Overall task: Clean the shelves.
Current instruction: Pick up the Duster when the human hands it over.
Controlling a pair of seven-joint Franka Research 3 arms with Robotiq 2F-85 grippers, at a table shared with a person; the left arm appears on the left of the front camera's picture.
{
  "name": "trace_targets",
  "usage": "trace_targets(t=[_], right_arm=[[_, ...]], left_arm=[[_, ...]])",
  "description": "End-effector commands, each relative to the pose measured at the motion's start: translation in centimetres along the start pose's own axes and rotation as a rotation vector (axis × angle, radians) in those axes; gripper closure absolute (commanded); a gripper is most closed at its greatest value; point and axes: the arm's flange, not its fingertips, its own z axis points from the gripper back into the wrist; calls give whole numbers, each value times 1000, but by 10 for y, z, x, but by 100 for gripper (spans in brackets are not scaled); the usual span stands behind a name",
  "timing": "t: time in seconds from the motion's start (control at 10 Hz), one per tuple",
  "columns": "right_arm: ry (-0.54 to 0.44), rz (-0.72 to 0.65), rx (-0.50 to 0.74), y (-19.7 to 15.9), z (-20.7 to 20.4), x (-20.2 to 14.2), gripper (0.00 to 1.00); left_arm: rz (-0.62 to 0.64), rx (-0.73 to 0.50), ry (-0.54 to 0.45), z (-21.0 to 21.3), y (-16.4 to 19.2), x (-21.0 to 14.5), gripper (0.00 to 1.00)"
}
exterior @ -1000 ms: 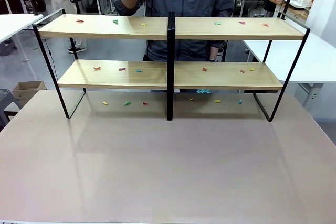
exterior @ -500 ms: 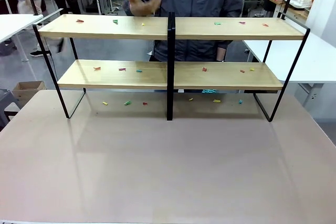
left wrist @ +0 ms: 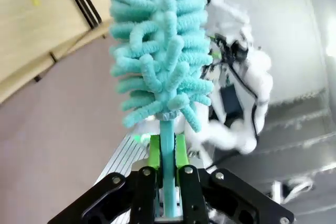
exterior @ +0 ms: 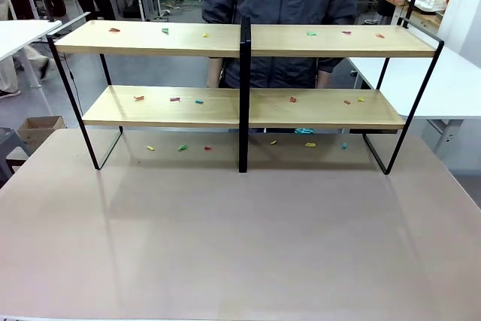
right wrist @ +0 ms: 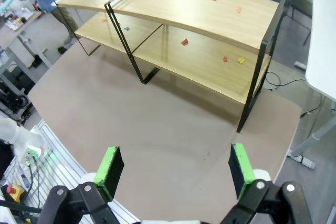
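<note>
Your front camera squarely faces the black-framed light wooden two-tier shelves (exterior: 150, 37); both wrist cameras view them obliquely from above.

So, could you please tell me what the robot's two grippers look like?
The left gripper and the right gripper look alike. Each has black angular finger links dotted with silver screw heads, and bright green pads on the fingertips.

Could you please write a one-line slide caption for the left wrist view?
Left gripper shut on the handle of a fluffy teal duster, with a corner of the wooden shelves beyond.
</note>
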Motion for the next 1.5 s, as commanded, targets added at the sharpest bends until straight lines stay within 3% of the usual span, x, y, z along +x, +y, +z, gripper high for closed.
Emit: trace_targets(t=[0.0, 0.1, 0.2, 0.5, 0.8, 0.9, 1.0, 1.4], right_arm=[[0, 2, 11, 1, 0, -1, 0], [0, 2, 11, 1, 0, -1, 0], [0, 2, 11, 1, 0, -1, 0], [0, 2, 11, 1, 0, -1, 0], [0, 2, 11, 1, 0, -1, 0], [0, 2, 11, 1, 0, -1, 0], [0, 2, 11, 1, 0, -1, 0], [0, 2, 11, 1, 0, -1, 0]], left_arm=[[-243, 75, -5, 39, -25, -78, 100], [-333, 138, 31, 48, -30, -107, 100], [-392, 209, -21, 55, -32, -125, 100], [-298, 354, -278, 109, -5, -146, 100], [-369, 566, -246, 148, 9, -171, 100], [-374, 570, -305, 150, 12, -168, 100], [-309, 500, -281, 155, 14, -166, 100], [-309, 500, -281, 155, 14, -166, 100]])
